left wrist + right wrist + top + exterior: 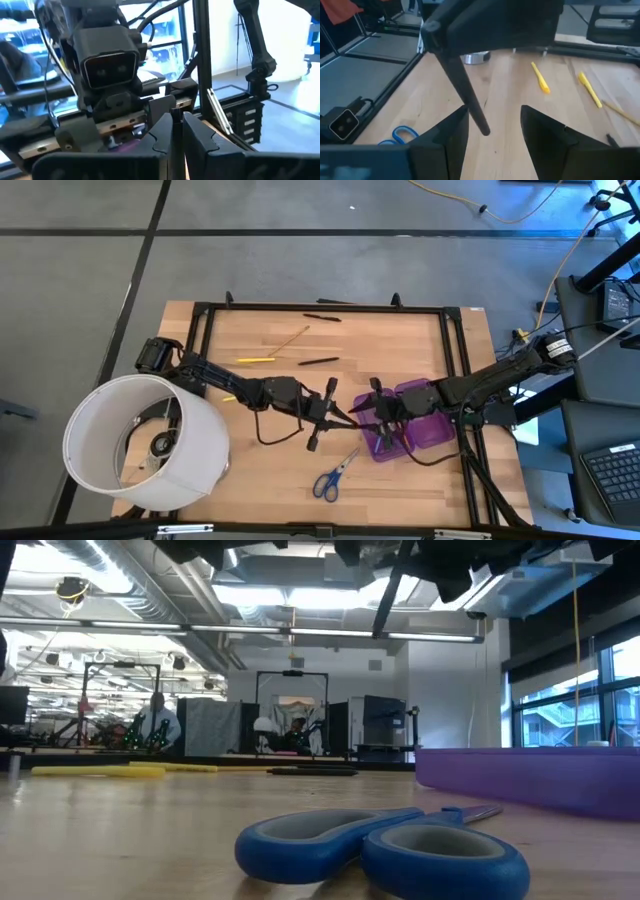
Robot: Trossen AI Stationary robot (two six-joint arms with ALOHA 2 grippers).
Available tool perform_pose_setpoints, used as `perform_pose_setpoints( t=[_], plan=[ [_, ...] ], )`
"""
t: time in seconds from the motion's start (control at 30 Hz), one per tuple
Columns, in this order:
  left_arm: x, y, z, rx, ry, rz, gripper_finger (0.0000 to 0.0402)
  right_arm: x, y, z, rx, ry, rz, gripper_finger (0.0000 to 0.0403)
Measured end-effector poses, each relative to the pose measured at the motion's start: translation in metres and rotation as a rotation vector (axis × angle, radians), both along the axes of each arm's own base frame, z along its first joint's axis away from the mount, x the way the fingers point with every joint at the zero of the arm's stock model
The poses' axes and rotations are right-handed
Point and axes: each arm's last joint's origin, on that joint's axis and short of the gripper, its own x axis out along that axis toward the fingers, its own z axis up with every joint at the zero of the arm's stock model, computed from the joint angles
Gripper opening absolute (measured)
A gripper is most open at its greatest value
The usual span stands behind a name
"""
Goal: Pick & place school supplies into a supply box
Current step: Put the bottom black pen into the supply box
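Translucent purple plastic supply box point(415, 420) lay open on the wooden table point(400, 340), right gripper point(378, 416) above its left end with fingers parted, a thin black pen between them. Left gripper point(352, 416), clenched on that pen point(470, 95), met it there. Blue-handled scissors point(333, 476) lay nearby; yellow pencils point(255, 360) sat farther off.

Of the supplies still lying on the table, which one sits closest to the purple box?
The blue-handled scissors, lying just in front of the supply box toward its left; the pencils and pens all lie farther back.
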Motion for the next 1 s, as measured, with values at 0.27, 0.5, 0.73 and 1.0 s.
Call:
perform_pose_setpoints(
  t=[0.27,0.5,0.73,1.0],
  plan=[
    [-0.001,0.001,0.009,0.023,-0.104,0.031,0.002,0.002,0.001,0.006,0.022,-0.064,0.002,0.0183],
    [-0.001,0.003,0.011,0.021,-0.129,0.036,0.002,0.002,0.001,0.01,0.035,-0.097,0.002,0.0155],
    [0.0,0.008,0.011,0.022,-0.128,0.049,0.002,0.003,0.002,0.011,0.046,-0.112,0.032,0.0069],
    [0.001,0.01,0.01,0.058,-0.11,0.064,0.0024,0.003,0.002,0.01,0.051,-0.098,0.036,0.0038]
  ],
)
